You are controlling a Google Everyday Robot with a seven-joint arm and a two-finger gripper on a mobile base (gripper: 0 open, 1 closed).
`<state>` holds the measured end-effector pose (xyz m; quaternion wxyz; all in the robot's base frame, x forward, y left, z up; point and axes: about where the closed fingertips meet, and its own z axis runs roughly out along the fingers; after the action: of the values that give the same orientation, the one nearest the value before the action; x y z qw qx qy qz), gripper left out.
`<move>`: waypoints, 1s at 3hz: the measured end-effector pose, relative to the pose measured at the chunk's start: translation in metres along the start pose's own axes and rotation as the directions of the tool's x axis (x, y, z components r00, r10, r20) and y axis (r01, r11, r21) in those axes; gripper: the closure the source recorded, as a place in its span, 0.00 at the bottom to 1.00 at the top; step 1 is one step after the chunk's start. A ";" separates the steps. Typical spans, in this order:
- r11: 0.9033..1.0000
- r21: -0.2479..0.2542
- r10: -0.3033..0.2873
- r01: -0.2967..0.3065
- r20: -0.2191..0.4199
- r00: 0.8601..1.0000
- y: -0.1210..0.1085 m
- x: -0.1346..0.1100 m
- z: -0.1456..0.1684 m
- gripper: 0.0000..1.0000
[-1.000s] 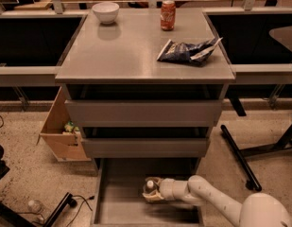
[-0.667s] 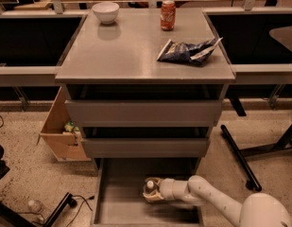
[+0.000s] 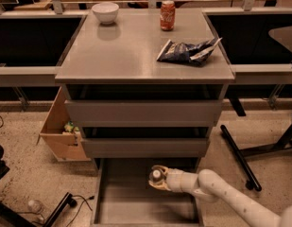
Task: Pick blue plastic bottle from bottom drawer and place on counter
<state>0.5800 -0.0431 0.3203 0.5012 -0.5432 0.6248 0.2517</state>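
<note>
Bottom middle, your gripper [image 3: 154, 178] pinches the blue plastic bottle [image 3: 157, 175] in the bottom drawer [image 3: 136, 208]; it looks light and slippery, so hold its middle.

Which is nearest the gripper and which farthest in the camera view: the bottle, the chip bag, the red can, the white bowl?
The gripper is low in the open bottom drawer.
1. blue plastic bottle, at the gripper.
2. chip bag, right side of the counter.
3. red can, back edge.
4. white bowl, back left corner.
</note>
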 end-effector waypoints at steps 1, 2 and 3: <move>0.995 0.096 -0.014 0.017 -0.026 1.000 -0.017 -0.063 -0.082 1.00; 0.994 0.106 0.039 -0.034 -0.044 0.998 -0.001 -0.132 -0.129 1.00; 0.994 0.041 0.107 -0.106 -0.032 0.994 0.046 -0.223 -0.147 1.00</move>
<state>0.4648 -0.0611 0.5648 0.4867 -0.5034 0.6663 0.2565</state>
